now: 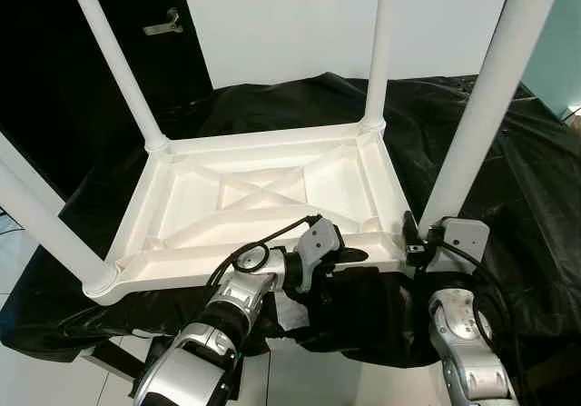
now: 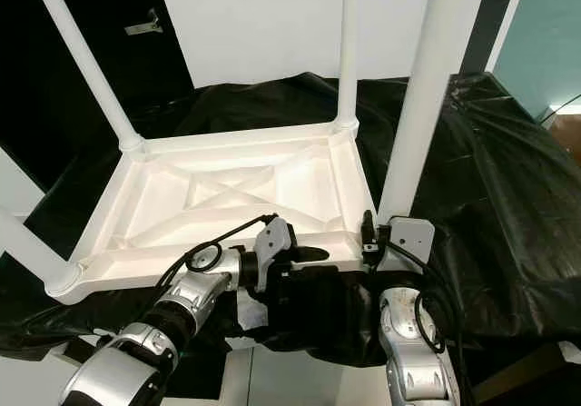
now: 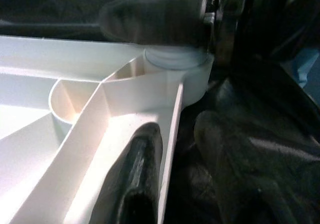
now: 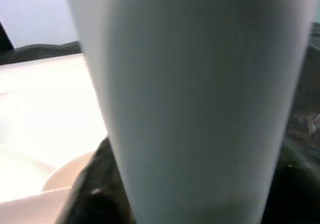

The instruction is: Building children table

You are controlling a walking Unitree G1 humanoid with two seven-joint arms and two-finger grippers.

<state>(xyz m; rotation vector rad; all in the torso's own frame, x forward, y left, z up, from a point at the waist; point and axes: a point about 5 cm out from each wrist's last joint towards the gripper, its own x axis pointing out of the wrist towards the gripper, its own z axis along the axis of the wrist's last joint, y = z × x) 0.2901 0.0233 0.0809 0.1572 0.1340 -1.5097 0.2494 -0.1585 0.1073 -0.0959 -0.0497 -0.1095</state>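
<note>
A white plastic children's table [image 1: 272,188] lies upside down on a black cloth, its legs pointing up. The near right leg [image 1: 481,106] stands in its corner socket [image 3: 175,66]. My right gripper [image 1: 421,239] is shut on the base of this leg, and in the right wrist view the leg [image 4: 195,98] has dark fingers [image 4: 92,186] on either side. My left gripper [image 1: 356,259] is open around the table's near rim [image 3: 170,134], close to that corner. One finger [image 3: 132,184] lies inside the rim and the other [image 3: 235,174] outside it.
The other legs rise at the far left [image 1: 113,61], far right [image 1: 377,52] and near left [image 1: 45,229]. The black cloth [image 1: 517,206] drapes over the support's edges. Behind are a white wall and a dark door with a handle [image 1: 163,24]. Pale floor [image 1: 36,370] shows near left.
</note>
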